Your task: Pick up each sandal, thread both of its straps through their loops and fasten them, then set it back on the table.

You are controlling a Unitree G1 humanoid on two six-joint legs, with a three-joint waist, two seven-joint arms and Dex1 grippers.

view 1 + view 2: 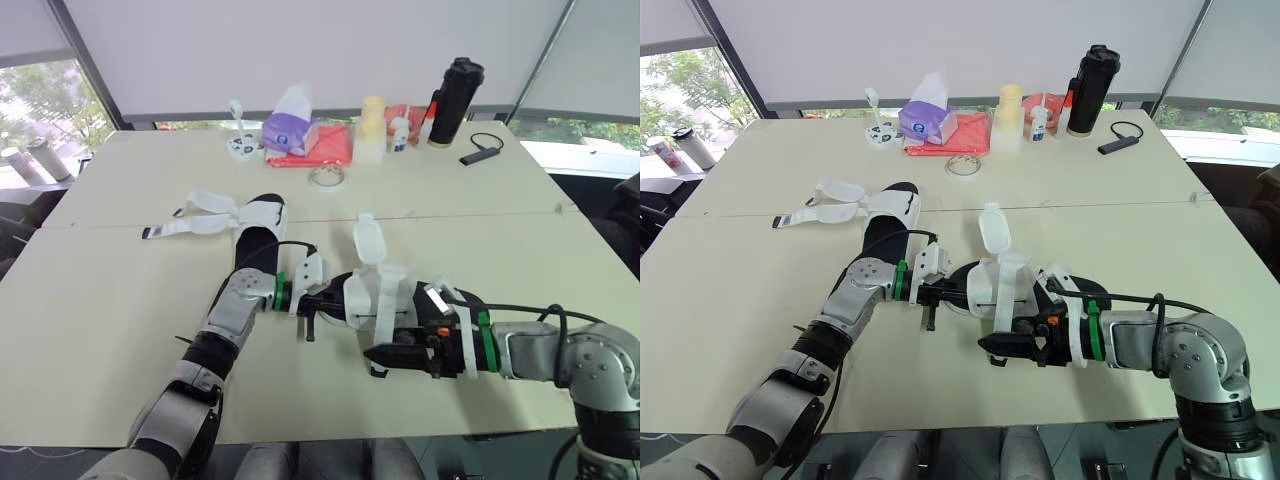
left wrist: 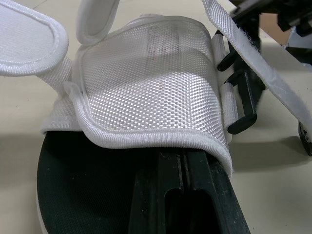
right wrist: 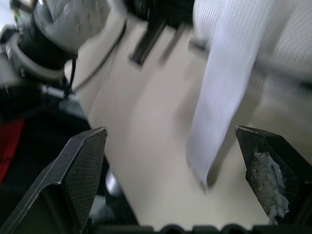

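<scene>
A black-soled sandal (image 1: 385,300) with white straps lies at the table's near middle, its straps loose and one flap (image 1: 368,240) standing up. My left gripper (image 1: 312,300) is at the sandal's left end. In the left wrist view its fingers (image 2: 168,195) lie pressed together on the black sole (image 2: 87,185), under the white mesh upper (image 2: 146,87). My right gripper (image 1: 392,355) is at the sandal's near side and stands open, with a loose white strap (image 3: 219,97) hanging between its fingers (image 3: 83,165). A second sandal (image 1: 255,228) lies farther back on the left with its straps spread open.
Along the table's far edge stand a purple tissue box (image 1: 290,128), a red cloth (image 1: 325,150), a cream bottle (image 1: 372,130), a small white bottle (image 1: 399,133) and a black flask (image 1: 455,100). A tape roll (image 1: 327,177) and a black dongle (image 1: 482,153) lie nearby.
</scene>
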